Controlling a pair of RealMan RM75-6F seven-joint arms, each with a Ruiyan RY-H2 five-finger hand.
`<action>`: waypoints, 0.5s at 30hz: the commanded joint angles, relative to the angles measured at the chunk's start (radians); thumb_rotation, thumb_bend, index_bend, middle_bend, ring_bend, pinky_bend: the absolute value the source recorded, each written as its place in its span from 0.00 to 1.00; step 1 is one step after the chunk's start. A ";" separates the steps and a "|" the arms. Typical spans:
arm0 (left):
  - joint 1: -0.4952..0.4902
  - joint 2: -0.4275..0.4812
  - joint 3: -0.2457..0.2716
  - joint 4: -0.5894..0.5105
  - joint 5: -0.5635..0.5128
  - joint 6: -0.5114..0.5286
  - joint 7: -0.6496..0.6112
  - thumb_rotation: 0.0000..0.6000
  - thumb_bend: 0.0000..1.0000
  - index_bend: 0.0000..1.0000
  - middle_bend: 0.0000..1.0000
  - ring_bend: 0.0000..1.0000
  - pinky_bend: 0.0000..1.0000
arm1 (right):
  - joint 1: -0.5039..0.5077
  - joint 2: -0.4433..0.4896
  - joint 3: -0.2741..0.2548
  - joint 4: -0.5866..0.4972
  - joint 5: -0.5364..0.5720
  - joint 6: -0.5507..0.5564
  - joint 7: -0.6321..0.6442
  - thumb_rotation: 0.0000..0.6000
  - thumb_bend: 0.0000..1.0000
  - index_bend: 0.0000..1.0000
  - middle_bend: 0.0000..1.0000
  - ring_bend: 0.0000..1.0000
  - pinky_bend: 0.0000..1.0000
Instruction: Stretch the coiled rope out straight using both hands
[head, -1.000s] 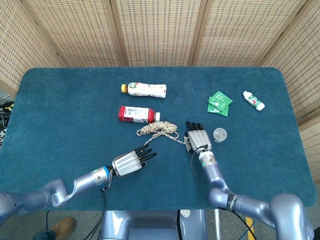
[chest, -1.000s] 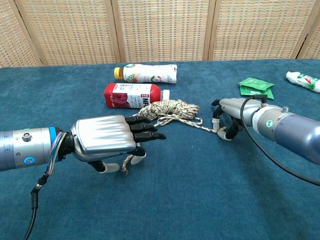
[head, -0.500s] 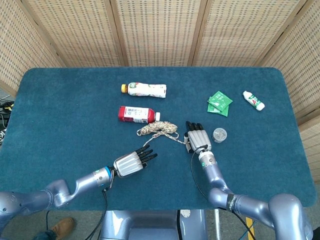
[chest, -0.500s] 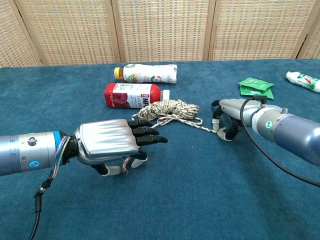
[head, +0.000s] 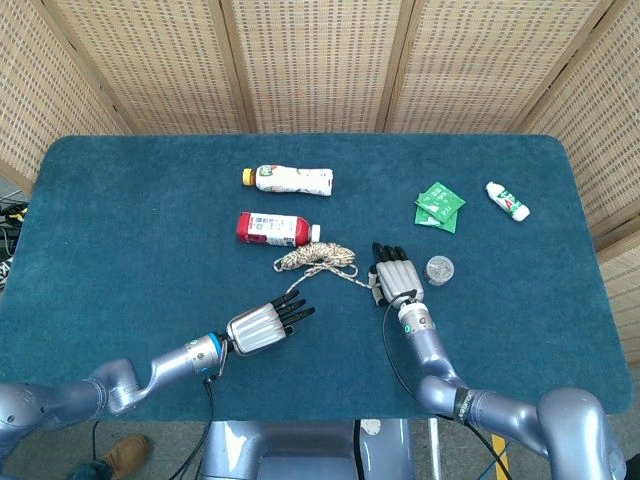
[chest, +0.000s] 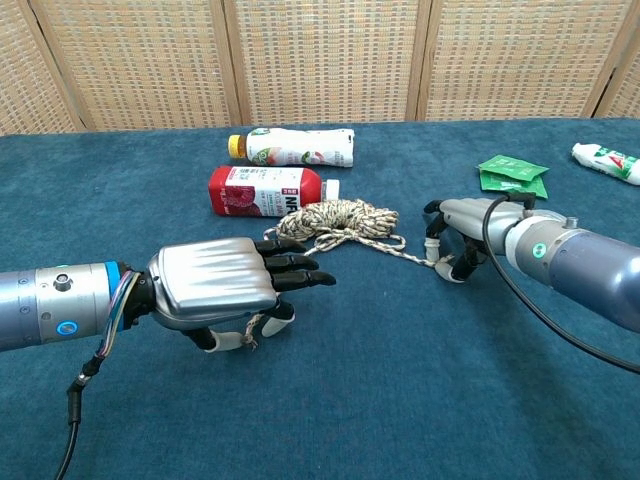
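Note:
The rope's coil (head: 318, 256) (chest: 340, 218) is a beige bundle lying mid-table, just in front of a red bottle. One strand runs from it toward my left hand (head: 262, 325) (chest: 215, 285), whose thumb and one finger stand apart around the rope end underneath while the other fingers point straight at the coil. A frayed tail hangs out below that hand. Another strand leads right to my right hand (head: 396, 275) (chest: 470, 228), which rests on the cloth with its fingers curled around the other end. Both strands lie slack on the table.
A red bottle (head: 272, 228) (chest: 268, 190) lies right behind the coil, and a white bottle (head: 290, 179) lies further back. Green packets (head: 439, 206), a small white tube (head: 508, 201) and a clear round lid (head: 439, 268) sit to the right on the blue table (head: 120, 220).
My left hand has slid a little back toward the table's near edge. The right hand and the coil have barely moved.

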 joint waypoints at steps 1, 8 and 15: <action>-0.002 0.002 0.001 -0.005 -0.001 0.000 0.004 1.00 0.36 0.50 0.00 0.00 0.00 | 0.000 0.000 -0.001 0.000 -0.001 -0.001 0.001 1.00 0.50 0.67 0.00 0.00 0.00; -0.006 0.004 -0.001 -0.020 -0.006 -0.004 0.018 1.00 0.36 0.52 0.00 0.00 0.00 | 0.000 0.000 -0.001 0.001 -0.003 -0.003 0.000 1.00 0.50 0.67 0.00 0.00 0.00; -0.006 0.004 -0.001 -0.025 -0.015 -0.009 0.031 1.00 0.37 0.53 0.00 0.00 0.00 | -0.001 0.005 0.002 -0.003 0.000 -0.002 -0.001 1.00 0.50 0.67 0.00 0.00 0.00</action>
